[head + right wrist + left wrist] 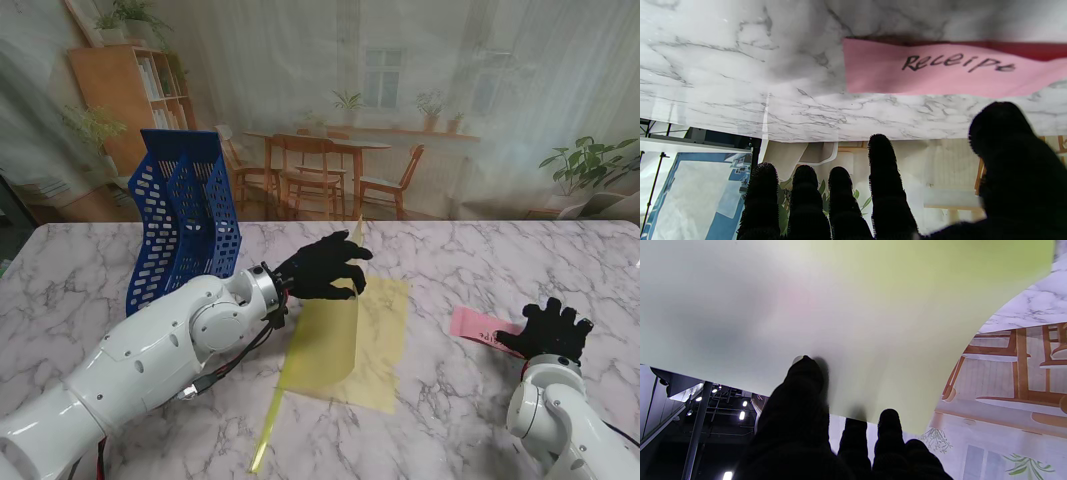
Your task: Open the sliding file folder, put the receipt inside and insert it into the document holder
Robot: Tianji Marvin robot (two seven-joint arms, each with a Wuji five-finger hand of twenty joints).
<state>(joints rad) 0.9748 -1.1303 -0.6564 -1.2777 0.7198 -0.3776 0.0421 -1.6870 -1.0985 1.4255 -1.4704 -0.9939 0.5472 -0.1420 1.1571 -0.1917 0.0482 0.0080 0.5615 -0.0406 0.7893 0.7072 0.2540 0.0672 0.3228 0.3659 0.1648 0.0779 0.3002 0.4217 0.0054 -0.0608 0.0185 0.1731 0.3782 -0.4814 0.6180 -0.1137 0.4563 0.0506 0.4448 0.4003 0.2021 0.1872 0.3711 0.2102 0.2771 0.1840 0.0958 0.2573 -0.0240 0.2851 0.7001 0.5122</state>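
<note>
The yellow file folder [375,340] lies open in the middle of the table. My left hand [320,268] is shut on its top cover [325,345] and holds it raised and curled up off the lower sheet. In the left wrist view that cover [853,306] fills most of the picture, pinched between thumb and fingers [803,373]. The folder's yellow slide bar [265,430] lies on the table nearer to me. A pink receipt [480,326] lies to the right; my right hand [553,330] hovers open at its near end. The receipt [940,70] reads "Receipt".
A blue perforated document holder [185,215] stands at the far left of the marble table [100,290], close behind my left forearm. The table's far edge runs along a printed backdrop of a dining room.
</note>
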